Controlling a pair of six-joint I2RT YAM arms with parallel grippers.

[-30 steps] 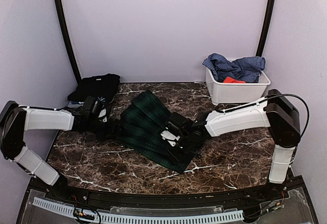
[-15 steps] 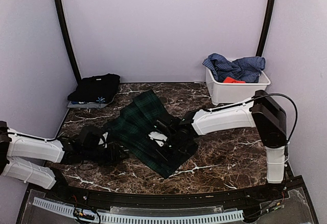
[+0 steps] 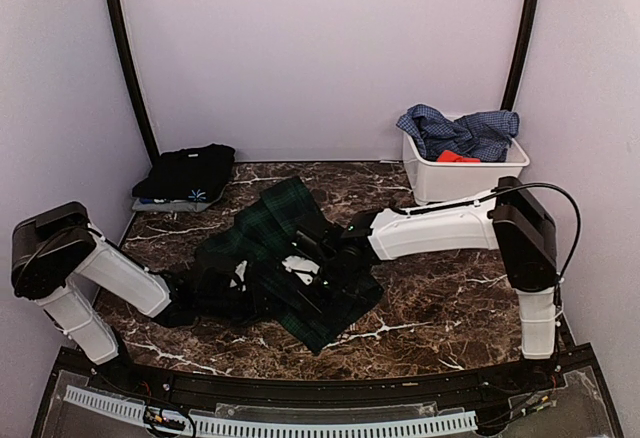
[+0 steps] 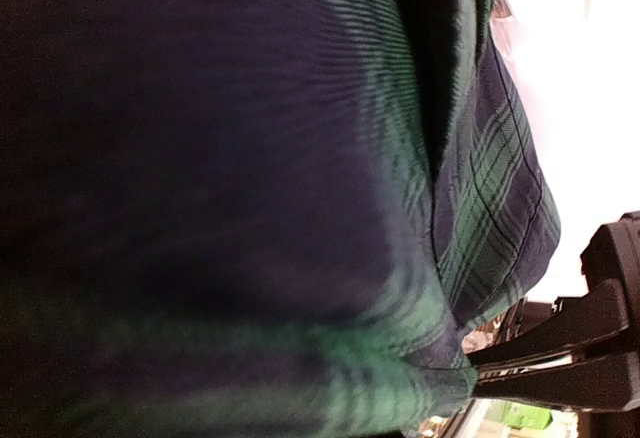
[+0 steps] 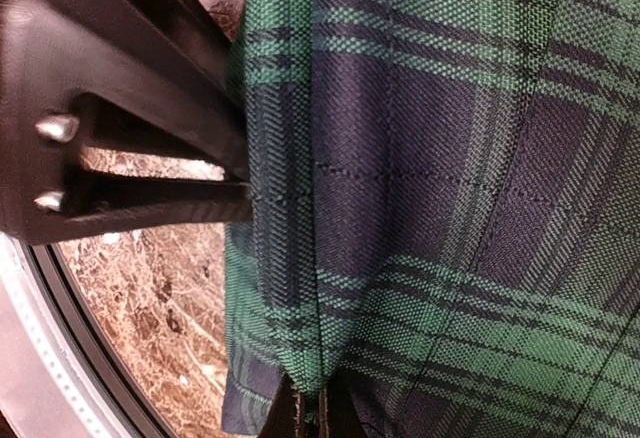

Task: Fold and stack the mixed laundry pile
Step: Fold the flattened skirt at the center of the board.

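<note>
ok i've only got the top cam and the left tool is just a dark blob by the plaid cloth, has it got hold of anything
observer: not yet. in the left wrist view the left tool is still closing on a bunched edge of the plaid garment
operator: and the right one, gripping or just resting on top
observer: gripping. in the right wrist view the right tool is shut on a folded edge of the same garment
operator: is that edge lying on more cloth
observer: can't see beneath it, but the marble table shows bare right beside it
</note>
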